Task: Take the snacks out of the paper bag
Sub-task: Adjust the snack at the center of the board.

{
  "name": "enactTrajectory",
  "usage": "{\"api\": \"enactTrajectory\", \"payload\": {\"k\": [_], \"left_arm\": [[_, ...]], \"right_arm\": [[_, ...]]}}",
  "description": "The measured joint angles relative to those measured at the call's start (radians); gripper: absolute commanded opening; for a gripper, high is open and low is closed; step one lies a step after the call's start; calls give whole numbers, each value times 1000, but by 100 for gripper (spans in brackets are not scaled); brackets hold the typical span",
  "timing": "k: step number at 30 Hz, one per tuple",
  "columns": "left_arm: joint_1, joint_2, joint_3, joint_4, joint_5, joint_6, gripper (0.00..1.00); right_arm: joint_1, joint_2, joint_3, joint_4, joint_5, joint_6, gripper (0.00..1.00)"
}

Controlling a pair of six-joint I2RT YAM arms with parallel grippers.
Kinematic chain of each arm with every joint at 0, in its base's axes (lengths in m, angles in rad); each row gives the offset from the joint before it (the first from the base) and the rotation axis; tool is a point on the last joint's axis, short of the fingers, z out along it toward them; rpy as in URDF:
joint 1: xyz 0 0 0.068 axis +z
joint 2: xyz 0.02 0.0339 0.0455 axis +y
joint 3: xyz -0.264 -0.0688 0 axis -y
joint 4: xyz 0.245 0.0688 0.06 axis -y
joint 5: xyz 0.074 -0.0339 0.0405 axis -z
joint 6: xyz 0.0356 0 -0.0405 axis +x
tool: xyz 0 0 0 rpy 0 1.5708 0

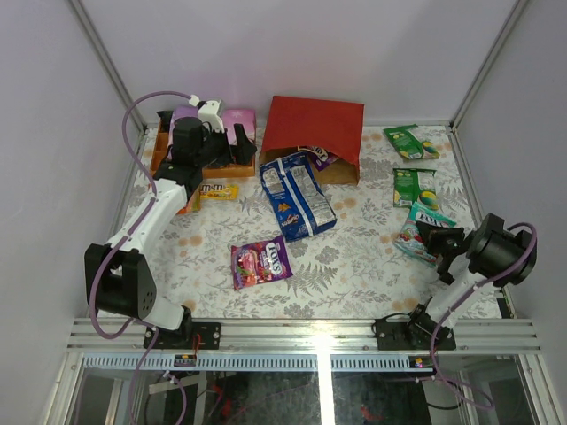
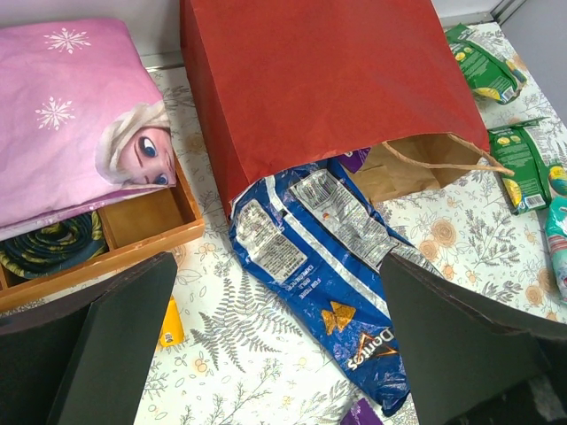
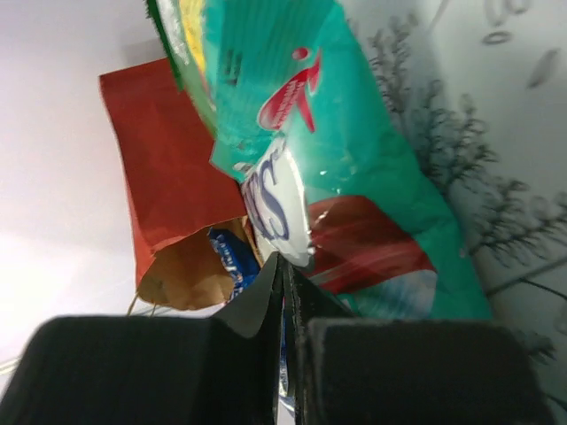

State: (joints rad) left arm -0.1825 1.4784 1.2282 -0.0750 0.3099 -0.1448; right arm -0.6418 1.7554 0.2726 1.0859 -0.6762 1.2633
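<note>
The red paper bag (image 1: 312, 131) (image 2: 328, 80) lies on its side, its brown mouth facing the near edge. A long blue chip bag (image 1: 297, 195) (image 2: 328, 283) sticks out of the mouth, and a purple packet (image 1: 319, 158) (image 2: 354, 159) peeks from inside. My left gripper (image 1: 223, 149) (image 2: 276, 266) hovers open over the table left of the chip bag, holding nothing. My right gripper (image 1: 434, 237) (image 3: 285, 261) is shut, its tips against a teal packet (image 1: 416, 226) (image 3: 354, 133); nothing shows between the jaws.
A wooden box (image 1: 159, 150) (image 2: 133, 235) with a pink cloth (image 1: 239, 122) (image 2: 71, 106) stands at the back left. A yellow pack (image 1: 217, 191) (image 2: 171, 323), a purple candy bag (image 1: 261, 262) and two green packets (image 1: 410, 142) (image 1: 415, 186) lie on the table.
</note>
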Motion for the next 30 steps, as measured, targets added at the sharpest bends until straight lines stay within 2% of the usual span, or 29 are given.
{"api": "enactTrajectory", "payload": {"k": [2, 6, 11, 14, 16, 18, 20, 22, 26, 30], "left_arm": [[0, 0, 0, 0, 0, 0, 100], [0, 0, 0, 0, -3, 0, 100], [0, 0, 0, 0, -3, 0, 100], [0, 0, 0, 0, -3, 0, 100], [0, 0, 0, 0, -3, 0, 100], [0, 0, 0, 0, -3, 0, 100], [0, 0, 0, 0, -3, 0, 100], [0, 0, 0, 0, -3, 0, 100], [0, 0, 0, 0, -3, 0, 100], [0, 0, 0, 0, -3, 0, 100]], "right_arm": [[9, 88, -17, 99, -18, 33, 0], [12, 145, -33, 234, -22, 72, 0], [14, 105, -40, 214, -14, 79, 0], [22, -52, -37, 80, 8, 47, 0], [34, -198, -19, -45, 32, -6, 5], [60, -362, 34, -231, 86, -97, 16], [93, -488, 102, -387, 137, -192, 32], [125, -564, 174, -519, 178, -281, 39], [210, -592, 259, -718, 243, -421, 40], [286, -526, 261, -824, 240, -489, 29]]}}
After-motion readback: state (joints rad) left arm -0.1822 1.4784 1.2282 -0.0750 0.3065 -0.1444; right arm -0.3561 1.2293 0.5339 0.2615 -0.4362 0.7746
